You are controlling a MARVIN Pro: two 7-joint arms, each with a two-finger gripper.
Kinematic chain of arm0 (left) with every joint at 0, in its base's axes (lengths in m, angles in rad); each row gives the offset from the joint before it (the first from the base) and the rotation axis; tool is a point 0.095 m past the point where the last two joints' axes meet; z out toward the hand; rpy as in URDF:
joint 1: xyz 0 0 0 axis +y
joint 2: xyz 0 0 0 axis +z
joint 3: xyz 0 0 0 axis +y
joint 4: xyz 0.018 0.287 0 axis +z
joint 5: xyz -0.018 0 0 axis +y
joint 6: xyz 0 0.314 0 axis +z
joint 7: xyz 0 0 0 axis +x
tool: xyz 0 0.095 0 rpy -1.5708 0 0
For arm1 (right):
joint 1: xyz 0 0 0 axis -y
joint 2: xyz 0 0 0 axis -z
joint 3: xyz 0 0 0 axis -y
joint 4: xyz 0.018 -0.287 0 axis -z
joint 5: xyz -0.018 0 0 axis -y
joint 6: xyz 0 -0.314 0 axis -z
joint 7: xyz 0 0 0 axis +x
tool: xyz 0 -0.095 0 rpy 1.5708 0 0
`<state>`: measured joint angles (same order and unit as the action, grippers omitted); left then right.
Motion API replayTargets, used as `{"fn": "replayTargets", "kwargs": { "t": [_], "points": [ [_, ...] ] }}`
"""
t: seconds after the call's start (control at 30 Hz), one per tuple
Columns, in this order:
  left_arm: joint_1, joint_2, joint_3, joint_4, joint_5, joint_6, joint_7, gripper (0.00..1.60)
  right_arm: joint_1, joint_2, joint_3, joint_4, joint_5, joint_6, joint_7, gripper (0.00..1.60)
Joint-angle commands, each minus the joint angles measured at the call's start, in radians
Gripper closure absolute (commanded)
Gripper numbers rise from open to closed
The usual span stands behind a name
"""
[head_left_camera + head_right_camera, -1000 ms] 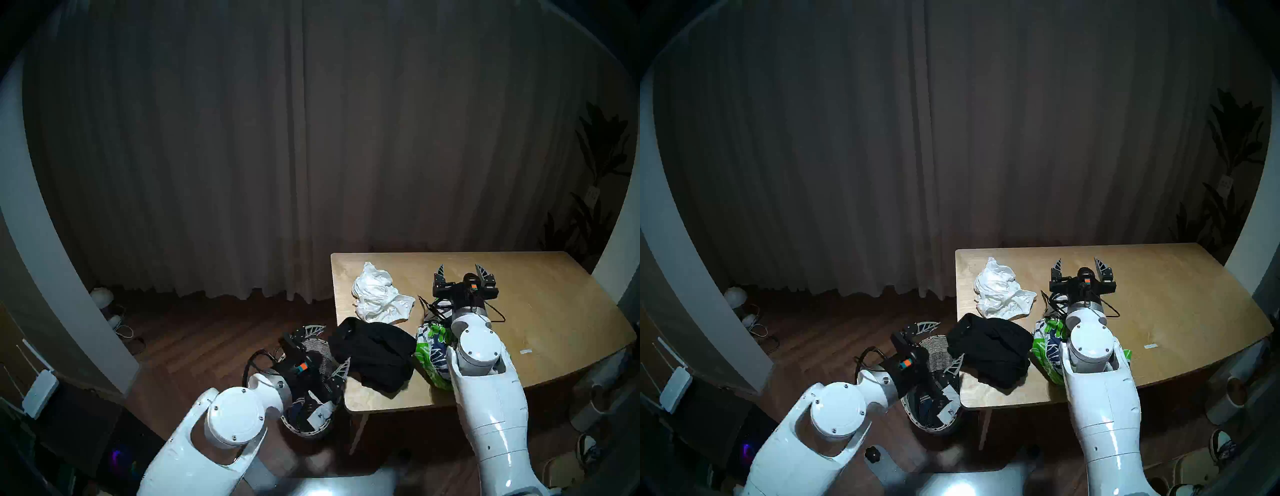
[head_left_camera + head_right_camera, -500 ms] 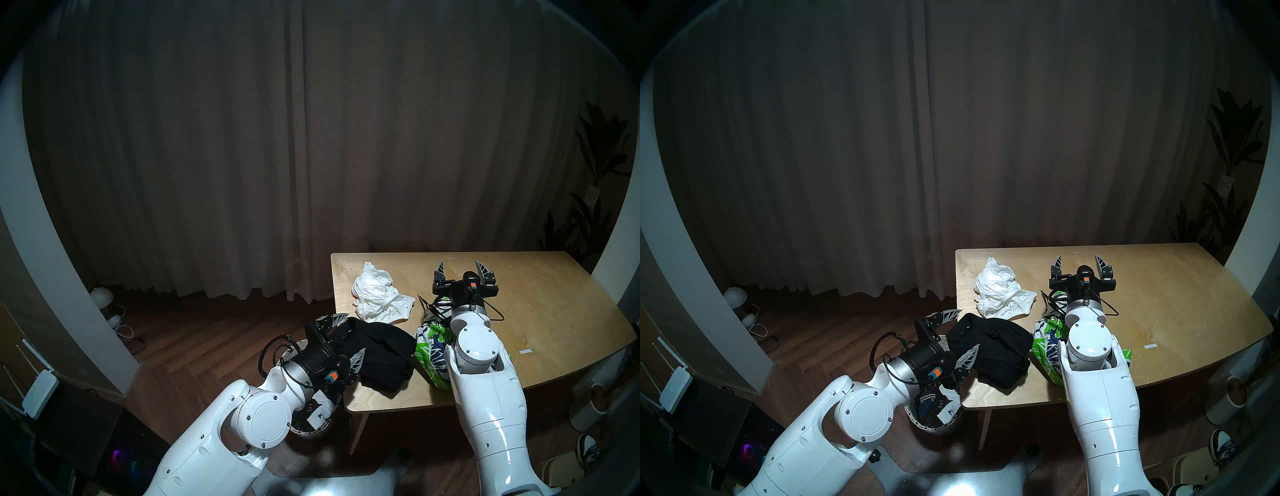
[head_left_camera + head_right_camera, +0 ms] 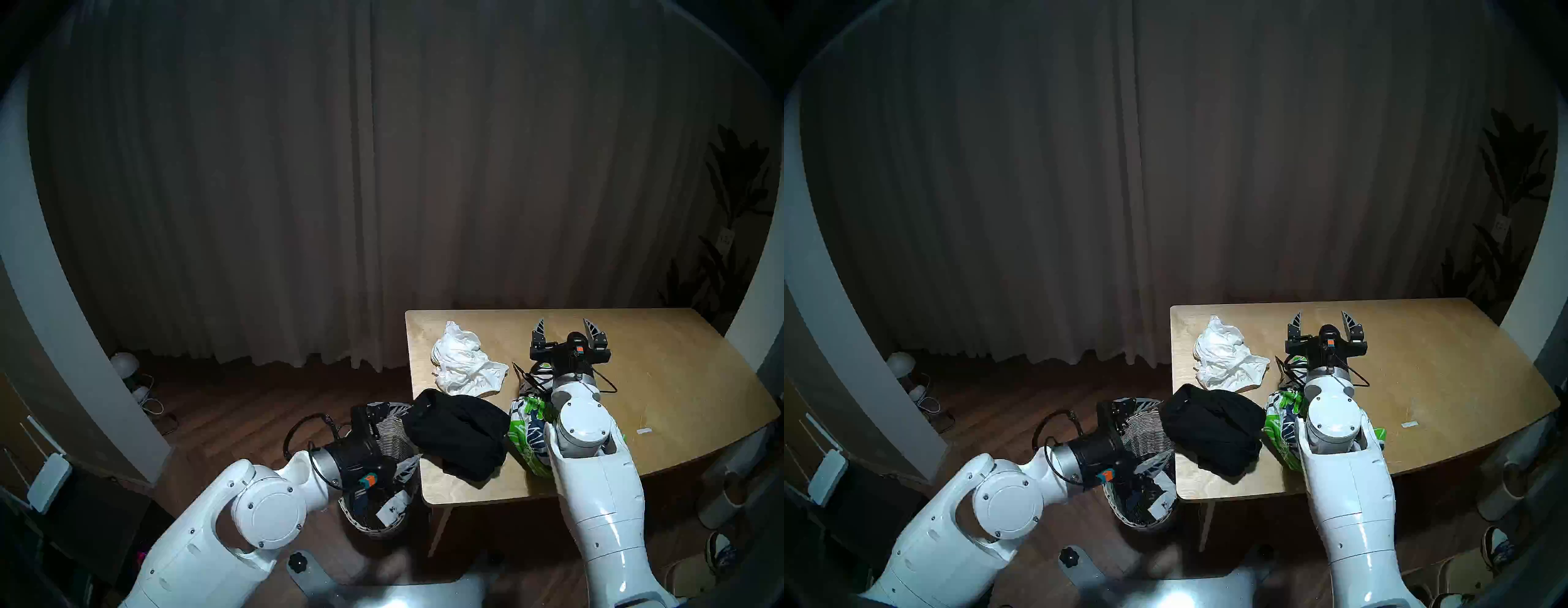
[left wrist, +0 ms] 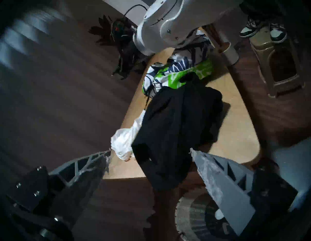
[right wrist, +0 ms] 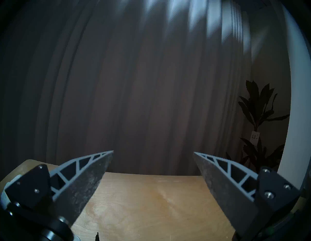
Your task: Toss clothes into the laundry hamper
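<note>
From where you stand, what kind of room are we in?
Probably a room in a home, perhaps a living room or bedroom. Floor-length curtains cover the far wall, a wooden table stands on a dark wood floor, and a leafy houseplant fills the corner.

Left gripper [image 3: 396, 433] at lower centre of the head view, jaws wide apart, empty, angled slightly downward. Right gripper [image 3: 566, 329] right of centre, jaws spread, empty, pointing up-frame.
</note>
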<state>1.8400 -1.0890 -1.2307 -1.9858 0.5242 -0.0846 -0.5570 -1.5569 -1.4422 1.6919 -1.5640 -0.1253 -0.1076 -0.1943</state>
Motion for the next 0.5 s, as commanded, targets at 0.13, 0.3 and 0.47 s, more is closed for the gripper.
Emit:
{"fn": "replayTargets", "kwargs": {
  "t": [0.13, 0.3, 0.47],
  "points": [
    [-0.147, -0.147, 0.039, 0.113, -0.171, 0.087, -0.034, 0.0, 0.014, 0.002, 0.0, -0.017, 0.006, -0.013, -0.002, 0.0],
    [-0.196, -0.201, 0.049, 0.173, -0.196, 0.11, -0.049, 0.0, 0.014, 0.005, -0.002, -0.017, 0.009, -0.014, -0.004, 0.0],
    [-0.254, -0.23, 0.069, 0.234, -0.204, 0.111, -0.055, 0.0, 0.014, 0.008, -0.005, -0.017, 0.013, -0.015, -0.007, 0.0]
  ]
}}
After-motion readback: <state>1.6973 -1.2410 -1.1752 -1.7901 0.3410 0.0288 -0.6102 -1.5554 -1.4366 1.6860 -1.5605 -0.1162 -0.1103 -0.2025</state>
